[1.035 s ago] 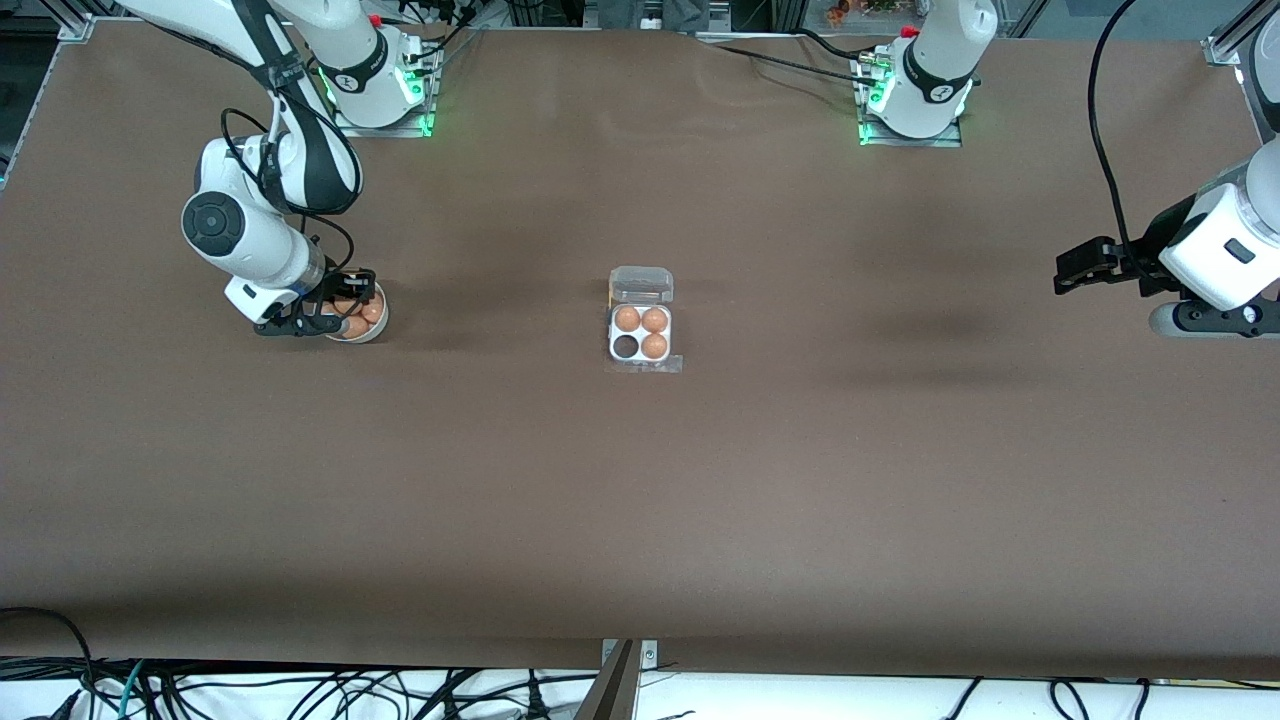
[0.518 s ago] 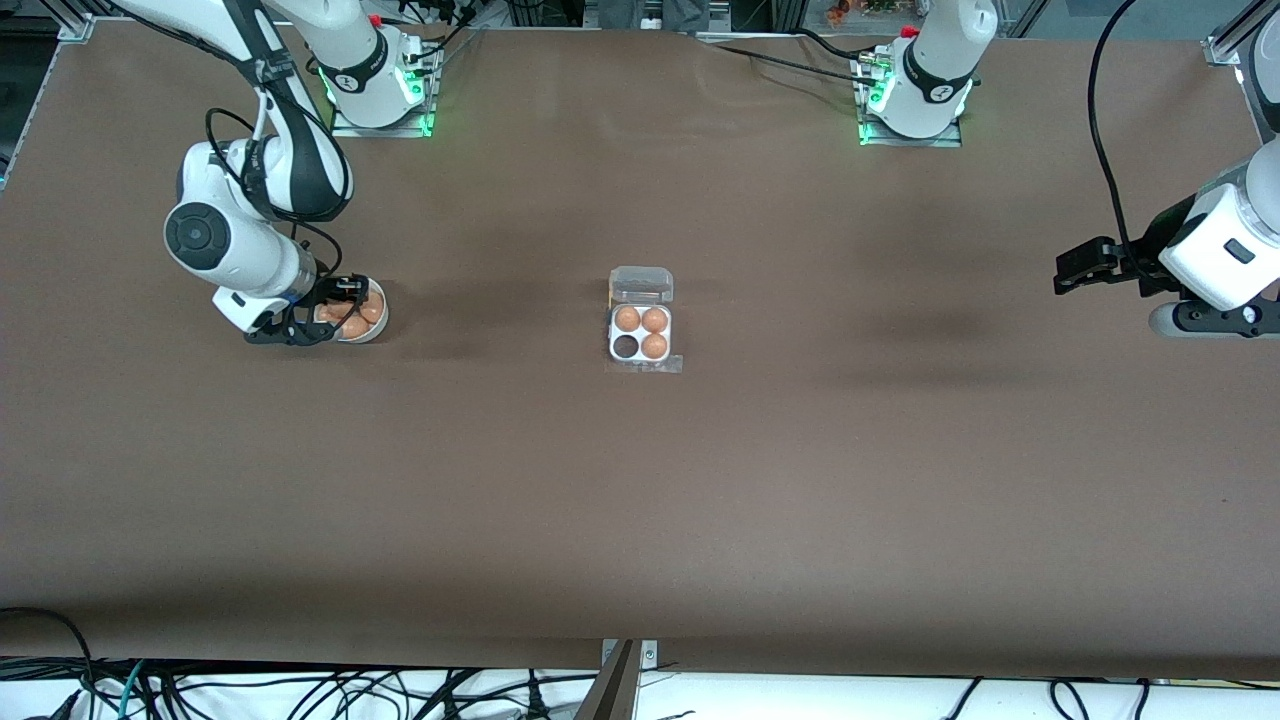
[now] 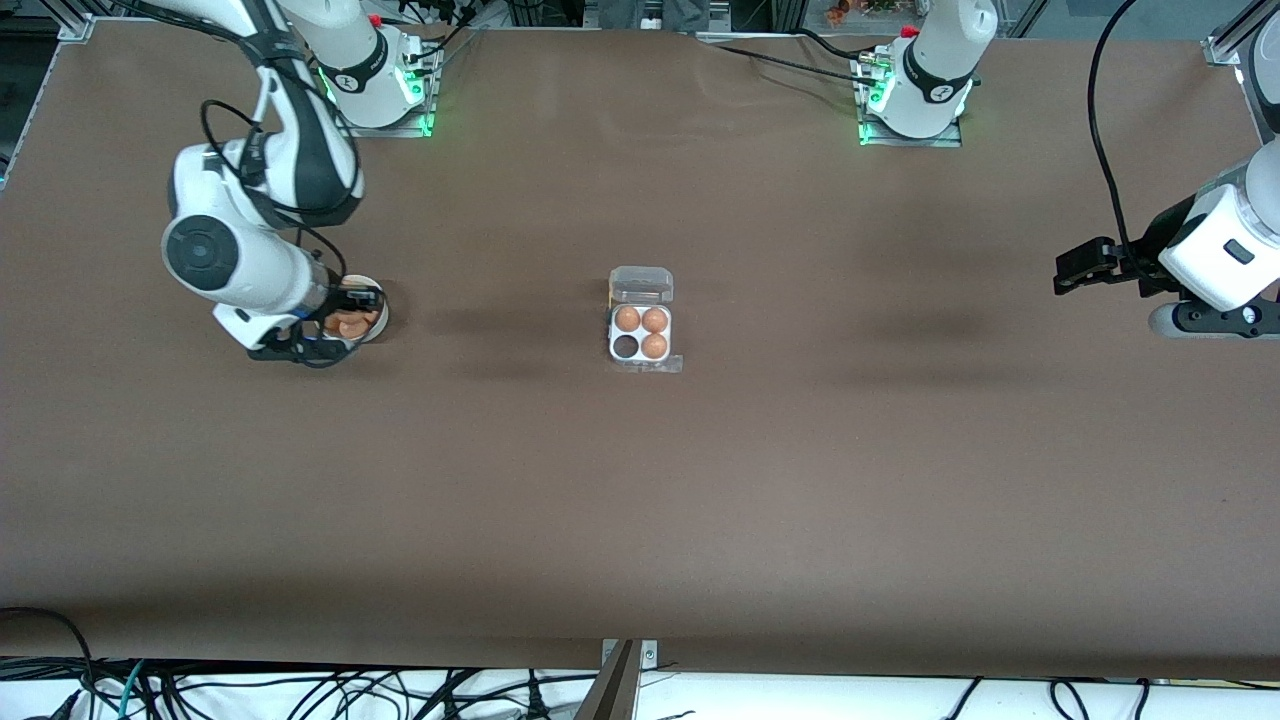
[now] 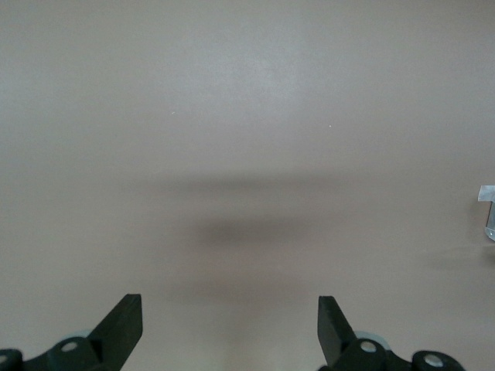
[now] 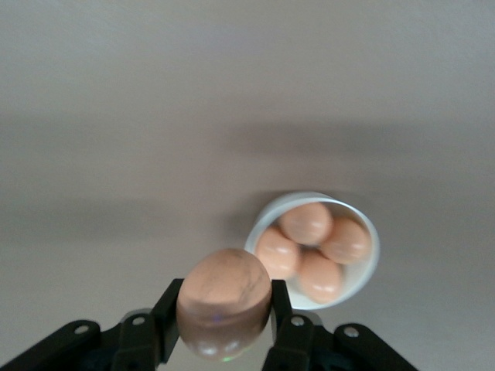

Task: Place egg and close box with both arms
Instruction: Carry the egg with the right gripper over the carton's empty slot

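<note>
Right gripper (image 3: pixel 335 322): at the middle left of the front view, raised over the white bowl (image 3: pixel 372 312); its two black fingers (image 5: pixel 288 325) are clamped on the egg (image 5: pixel 224 301).
Egg: orange-brown with faint dark veining, held between the fingers, filling the lower centre of the right wrist view, clear of the bowl beneath it.
White bowl (image 5: pixel 363 267): round, on the table toward the right arm's end; four more eggs (image 5: pixel 313 251) lie in it, touching one another.
Box (image 3: pixel 640 333): at the centre of the front view, well apart from both grippers; the clear lid (image 3: pixel 641 285) is swung open on the side farther from the front camera.
Box cells: three hold eggs (image 3: pixel 641 319); the empty cell (image 3: pixel 626 346) is the one nearer the front camera on the right arm's side.
Left gripper (image 3: pixel 1075 270): at the right edge of the front view, over bare table; its fingers (image 4: pixel 124 325) are spread wide with nothing between them.
Left arm (image 3: pixel 1215 250): waits.
Table (image 3: pixel 800 450): brown, matte.
</note>
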Tool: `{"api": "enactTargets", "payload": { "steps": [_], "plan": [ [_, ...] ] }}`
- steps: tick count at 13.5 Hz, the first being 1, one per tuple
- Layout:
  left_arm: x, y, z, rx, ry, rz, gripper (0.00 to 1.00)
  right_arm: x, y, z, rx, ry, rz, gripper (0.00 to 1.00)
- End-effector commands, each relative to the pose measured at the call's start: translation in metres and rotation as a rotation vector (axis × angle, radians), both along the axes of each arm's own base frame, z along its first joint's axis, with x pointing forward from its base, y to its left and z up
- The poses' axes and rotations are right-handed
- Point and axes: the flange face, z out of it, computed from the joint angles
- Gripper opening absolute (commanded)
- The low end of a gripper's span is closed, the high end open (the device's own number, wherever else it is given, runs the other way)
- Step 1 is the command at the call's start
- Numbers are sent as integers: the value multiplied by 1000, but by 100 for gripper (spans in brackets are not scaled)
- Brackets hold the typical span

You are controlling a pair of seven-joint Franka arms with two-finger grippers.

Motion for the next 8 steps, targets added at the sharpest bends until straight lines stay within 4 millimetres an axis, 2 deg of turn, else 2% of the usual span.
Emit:
{"api": "enactTargets", "payload": {
  "steps": [1, 6, 8],
  "plan": [
    [3, -1, 6, -15, -11, 9, 100, 25, 74, -6, 3, -7, -64, 24],
    [3, -2, 6, -16, -11, 9, 100, 46, 195, -23, 81, -34, -220, 24],
    [3, -1, 7, -15, -12, 9, 100, 42, 233, -25, 94, -44, -260, 23]
  ]
}}
